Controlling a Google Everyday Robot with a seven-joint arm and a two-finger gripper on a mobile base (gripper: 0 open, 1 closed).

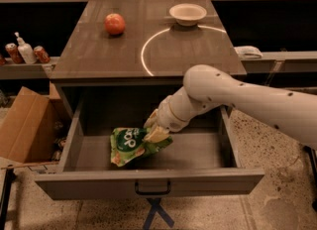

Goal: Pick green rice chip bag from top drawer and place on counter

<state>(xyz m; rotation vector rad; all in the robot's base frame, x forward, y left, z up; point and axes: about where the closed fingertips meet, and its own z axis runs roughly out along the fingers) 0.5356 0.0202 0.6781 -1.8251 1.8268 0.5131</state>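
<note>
single camera view. the camera sits high, in front of the cabinet, and faces forward and downward. the counter (99, 50) fills the upper middle of the frame, its far edge near the top border. the open drawer (148, 182) fills the lower middle, and the camera looks down into it at an angle, with its front panel closest to the lens. the arm (237, 95) enters from the right border, large in frame and close to the camera. the hand (156, 131) is near frame centre, inside the drawer, at the right edge of the green bag (129, 144). a cardboard box (22, 125) shows at the left border.
</note>
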